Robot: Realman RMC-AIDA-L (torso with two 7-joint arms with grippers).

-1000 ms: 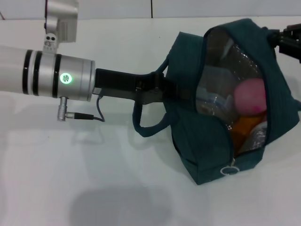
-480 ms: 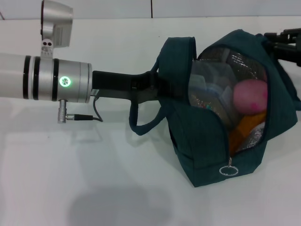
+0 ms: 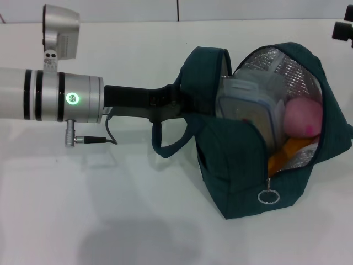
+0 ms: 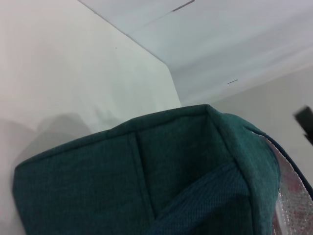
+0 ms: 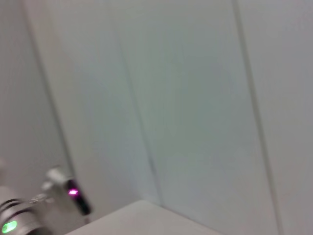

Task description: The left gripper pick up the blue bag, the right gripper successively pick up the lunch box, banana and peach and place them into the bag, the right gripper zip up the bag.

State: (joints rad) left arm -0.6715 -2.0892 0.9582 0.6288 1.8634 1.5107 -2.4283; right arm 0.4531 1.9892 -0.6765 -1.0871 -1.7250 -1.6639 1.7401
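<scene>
Since the earlier head frames the right gripper (image 3: 343,30) has pulled back from the bag mouth to the far corner beyond the blue bag (image 3: 231,165); only a dark sliver of it shows, so whether its fingers are open or closed cannot be told. Over the same interval the bag mouth has gaped wider and the left arm has shifted slightly away from the bag's side.

The left gripper (image 3: 185,105) sits against the bag's near wall at the handles; the fabric hides its fingers, so the grip is judged rather than seen: it appears to be clamped on the handle or rim, holding the bag tipped with the mouth open. The left wrist view shows teal fabric, a strip of foil lining, and the white table and wall.

Contents of the bag: the lunch box (image 3: 248,107) stands on edge toward the handle side, the peach (image 3: 303,117) is just beside it, and the banana (image 3: 287,152) lies below both, partly hidden.

All three items look loaded; zipping looks like the remaining step. The ring pull (image 3: 268,196) hangs at the bag's near end, the end opposite the right gripper. The zipper runs from there along the mouth toward the far end, so the right gripper would have to cross the whole bag to reach it.
</scene>
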